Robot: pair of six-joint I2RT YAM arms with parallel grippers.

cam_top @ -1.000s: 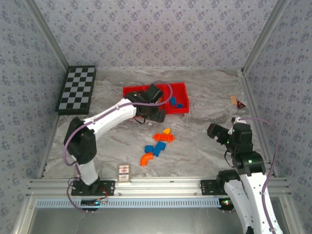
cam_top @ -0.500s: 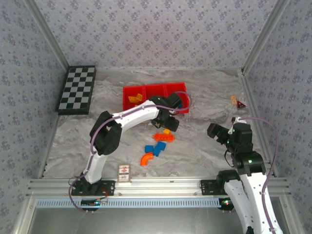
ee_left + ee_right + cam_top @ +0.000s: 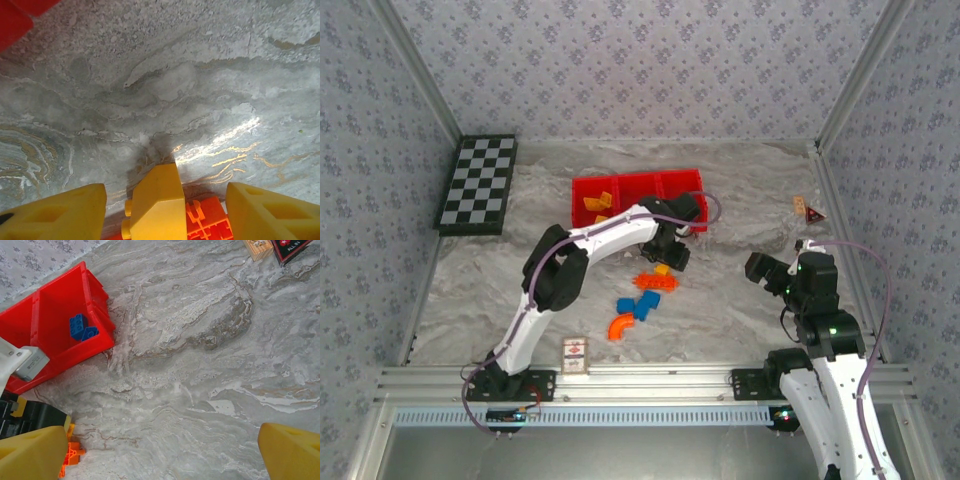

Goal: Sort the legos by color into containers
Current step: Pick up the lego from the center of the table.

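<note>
A yellow lego (image 3: 155, 205) stands between the fingers (image 3: 55, 212) of my left gripper (image 3: 165, 210), with a gap on each side, so the gripper is open around it. It lies against a red-orange lego (image 3: 210, 220). From above, my left gripper (image 3: 670, 258) hangs over the yellow lego (image 3: 663, 268) and the red-orange lego (image 3: 655, 283), just in front of the red tray of containers (image 3: 642, 182). Yellow-orange legos (image 3: 598, 205) lie in its left compartment, blue legos (image 3: 82, 327) in its right one. My right gripper (image 3: 765, 272) hovers open at the right over bare table.
Two blue legos (image 3: 638, 303) and a curved orange lego (image 3: 619, 325) lie loose near the middle. A printed card (image 3: 576, 355) sits at the front edge, a checkerboard (image 3: 478, 183) at the back left, a small block and dark card (image 3: 807, 208) at the far right.
My left arm swung from over the tray to the right and down to the loose legos, and its jaws have narrowed around the yellow one. The right arm stayed still.
</note>
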